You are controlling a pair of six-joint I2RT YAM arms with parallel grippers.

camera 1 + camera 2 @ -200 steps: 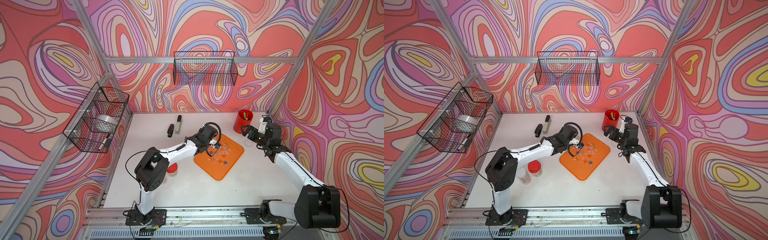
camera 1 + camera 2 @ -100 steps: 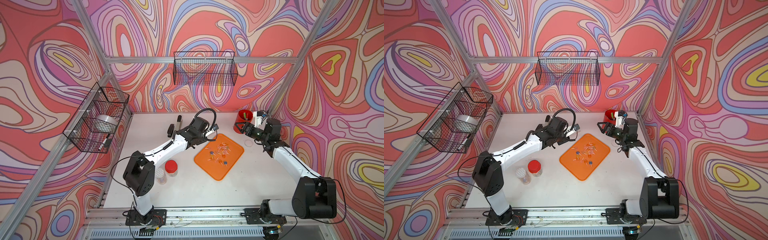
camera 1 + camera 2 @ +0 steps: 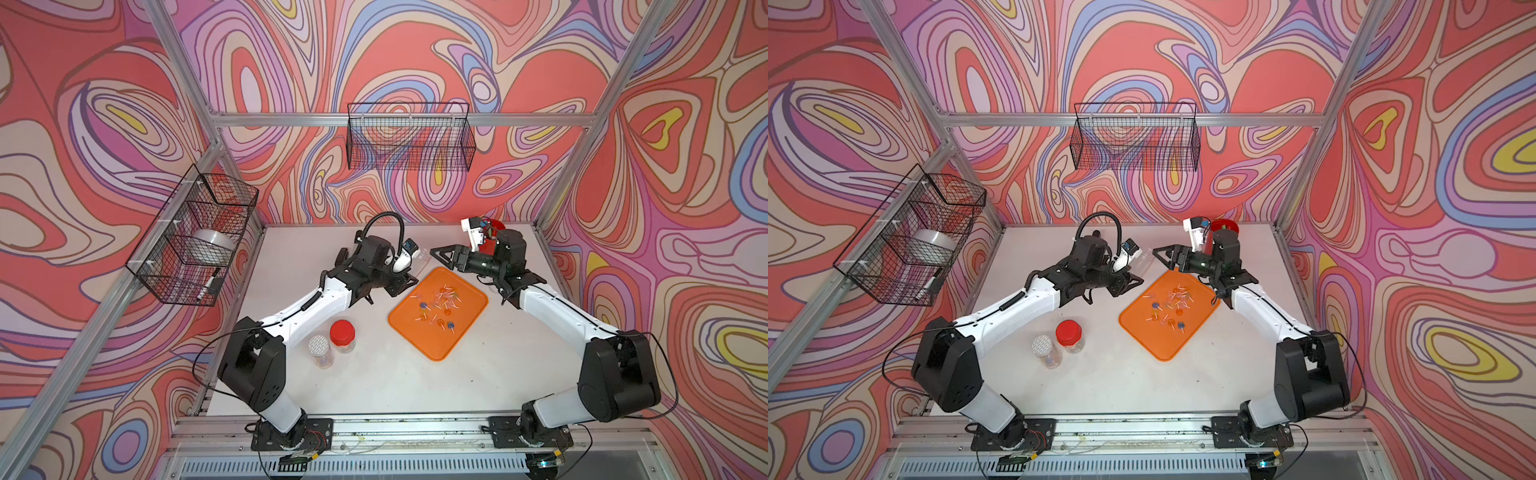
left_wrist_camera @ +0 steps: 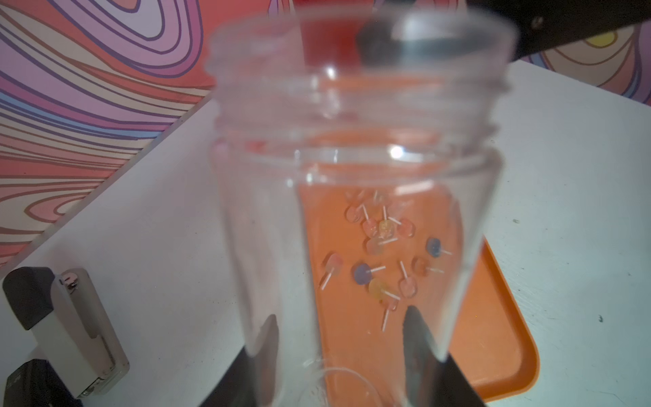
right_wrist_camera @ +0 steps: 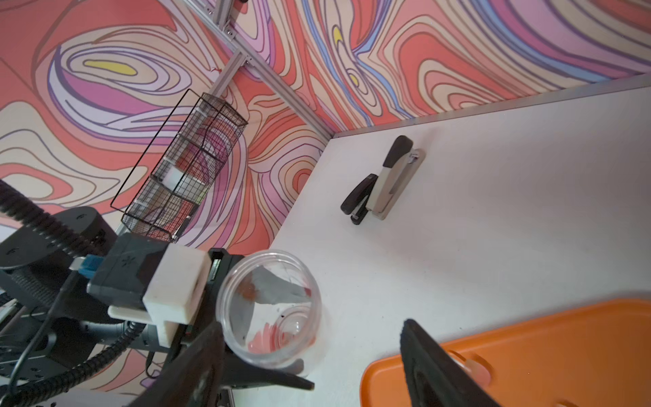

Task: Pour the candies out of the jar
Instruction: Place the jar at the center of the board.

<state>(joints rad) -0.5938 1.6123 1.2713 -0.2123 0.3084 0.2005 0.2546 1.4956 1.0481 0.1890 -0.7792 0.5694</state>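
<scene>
A clear plastic jar is held off the white worktop by the left gripper, whose two dark fingers are closed tightly on the jar's lower body. The jar looks empty. Its long axis runs roughly left to right, and its open mouth faces right, toward the right gripper. That gripper is the nearer of the two to the mouth and points left, straight at it; its wrist view looks into the opening. Its jaws stand partly open with nothing between them, and they appear close to the rim without touching it. The candies, tiny lollipops with pale sticks, lie scattered on an orange tray just to the near right of the jar, apart from both grippers. The pouring seems finished. Any coming move likely turns on the mouth-to-gripper line between the arms.
</scene>
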